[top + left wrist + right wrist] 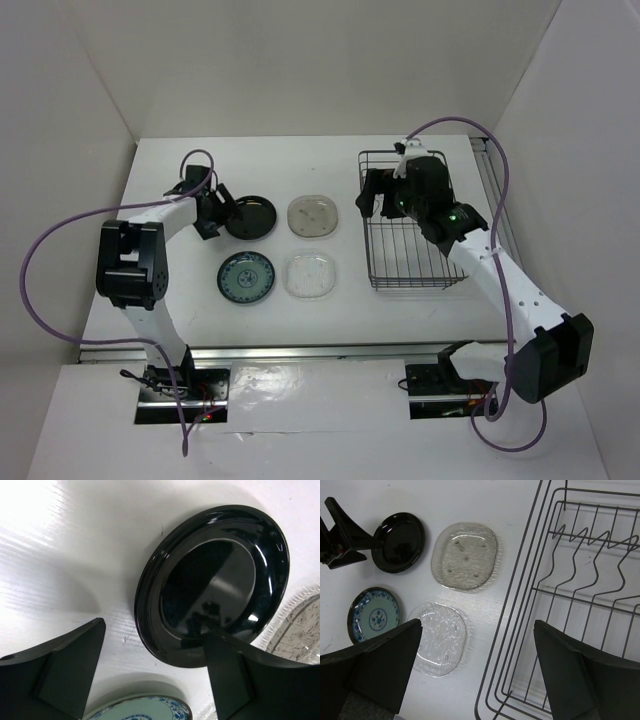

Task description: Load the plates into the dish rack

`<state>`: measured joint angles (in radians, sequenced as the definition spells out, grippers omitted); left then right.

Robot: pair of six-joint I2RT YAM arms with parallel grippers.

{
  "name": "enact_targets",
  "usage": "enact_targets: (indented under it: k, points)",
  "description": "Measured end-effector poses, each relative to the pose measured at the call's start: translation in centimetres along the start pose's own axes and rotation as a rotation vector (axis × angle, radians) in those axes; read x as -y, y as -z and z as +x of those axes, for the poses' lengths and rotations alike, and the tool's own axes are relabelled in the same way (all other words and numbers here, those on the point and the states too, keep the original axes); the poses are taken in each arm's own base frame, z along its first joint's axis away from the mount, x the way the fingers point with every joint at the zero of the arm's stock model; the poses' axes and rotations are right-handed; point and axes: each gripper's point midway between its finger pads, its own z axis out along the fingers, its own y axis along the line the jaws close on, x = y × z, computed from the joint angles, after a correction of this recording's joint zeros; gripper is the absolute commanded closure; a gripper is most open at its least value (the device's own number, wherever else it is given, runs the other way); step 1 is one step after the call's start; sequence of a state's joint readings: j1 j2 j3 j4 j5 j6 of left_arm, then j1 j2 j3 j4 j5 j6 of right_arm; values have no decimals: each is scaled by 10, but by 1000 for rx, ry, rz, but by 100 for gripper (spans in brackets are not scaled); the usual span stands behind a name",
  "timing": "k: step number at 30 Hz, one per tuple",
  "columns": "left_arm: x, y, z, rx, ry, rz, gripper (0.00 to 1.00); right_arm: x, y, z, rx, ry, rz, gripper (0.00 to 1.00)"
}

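Observation:
Four plates lie flat on the white table. The glossy black plate [252, 216] is back left, the smoky grey speckled rounded-square plate [313, 215] to its right, the blue-green patterned plate [246, 277] front left, and the clear rounded-square plate [310, 275] front right. The empty dish rack [430, 262] stands to the right. My left gripper [216, 212] is open and low at the black plate's [215, 580] left rim; one finger [235, 675] is over the rim and the other [65, 665] over bare table. My right gripper [377, 203] is open and empty above the rack's [570, 605] left edge.
White walls enclose the table on three sides. A metal rail [495, 200] runs along the table's right side beyond the rack. The right wrist view shows all four plates, the clear rounded-square one [440, 637] nearest my right gripper [477, 625].

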<state>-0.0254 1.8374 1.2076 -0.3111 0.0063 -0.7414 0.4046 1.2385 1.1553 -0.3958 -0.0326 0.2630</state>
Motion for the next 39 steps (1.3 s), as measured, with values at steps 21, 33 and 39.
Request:
enact_targets:
  k: [21,33,39]
  points:
    - [-2,-25,-2,17,3,-100,84,-3,5,-3,28,6,1,0]
    - [13,-14,-17,52,4,-91,100,-4,9,-7,55,6,-9,0]
    - [21,53,-29,167,-71,5,100,-7,6,0,45,2,-31,0]
